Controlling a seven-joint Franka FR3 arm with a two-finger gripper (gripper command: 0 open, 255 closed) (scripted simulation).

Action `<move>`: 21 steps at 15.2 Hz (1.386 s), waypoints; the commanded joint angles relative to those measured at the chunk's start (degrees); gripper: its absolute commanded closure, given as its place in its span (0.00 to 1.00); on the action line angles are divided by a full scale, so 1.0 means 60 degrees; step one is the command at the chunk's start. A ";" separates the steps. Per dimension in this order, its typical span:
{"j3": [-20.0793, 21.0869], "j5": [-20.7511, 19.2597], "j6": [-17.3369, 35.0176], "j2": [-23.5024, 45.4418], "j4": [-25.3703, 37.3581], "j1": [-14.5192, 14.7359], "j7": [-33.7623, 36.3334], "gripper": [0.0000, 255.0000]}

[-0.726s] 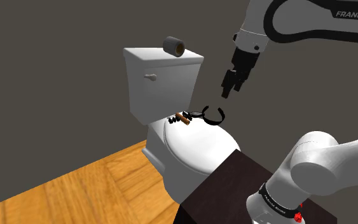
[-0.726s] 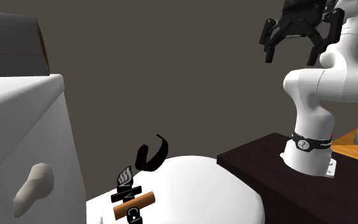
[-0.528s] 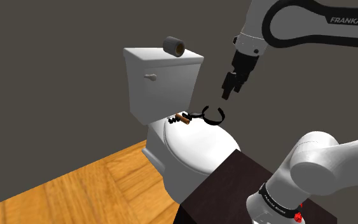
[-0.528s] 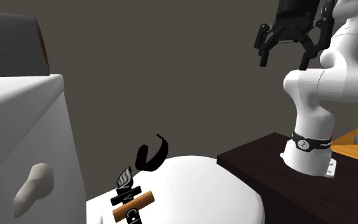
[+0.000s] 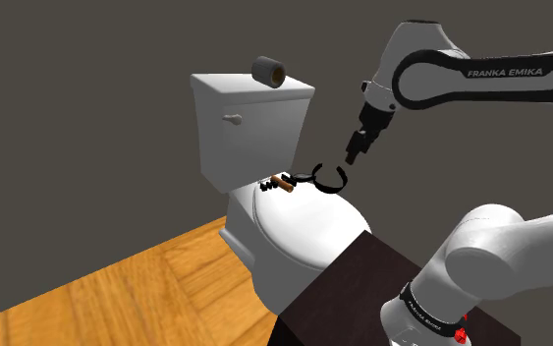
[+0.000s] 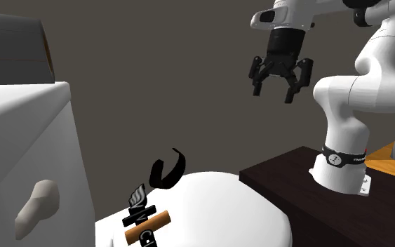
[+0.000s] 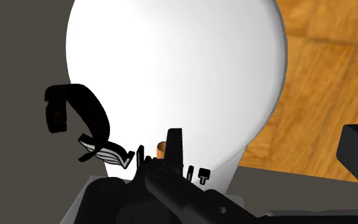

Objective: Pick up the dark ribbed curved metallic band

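The dark curved band [image 5: 335, 187] stands on the white toilet lid [image 5: 308, 226], near its back edge by the tank. It is a black arc [image 6: 163, 172] with a ribbed piece just beside it. My gripper [image 5: 356, 155] hangs in the air a little above the band, slightly toward the shoulder view's right. Its fingers are open with nothing between them [image 6: 272, 92]. In the wrist view the band [image 7: 56, 114] lies off to one side of the open gripper [image 7: 266, 153], not between the fingers.
A small brown cylinder [image 5: 284, 183] and small black parts lie on the lid beside the band. A dark roll [image 5: 267, 70] sits on the white tank [image 5: 245, 128]. The dark stand [image 5: 343, 285] abuts the toilet; wood floor [image 5: 117, 295] lies beyond.
The gripper has come down and moved toward the toilet, closer to the band, staying open. The band and the other items on the lid have not moved.
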 commanded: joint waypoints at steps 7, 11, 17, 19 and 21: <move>-0.1619 -0.0953 0.2817 0.1649 -0.0442 -0.0551 -0.1648 0.00; -0.2485 -0.1115 0.4247 0.2874 -0.0282 -0.0625 -0.2548 0.00; -0.3902 -0.0348 0.6231 0.5075 0.0428 -0.0245 -0.4404 0.00; -0.4391 0.0409 0.6796 0.5893 0.0779 0.0028 -0.5332 0.00; -0.4811 0.1563 0.7267 0.6765 0.1198 0.0310 -0.6528 0.00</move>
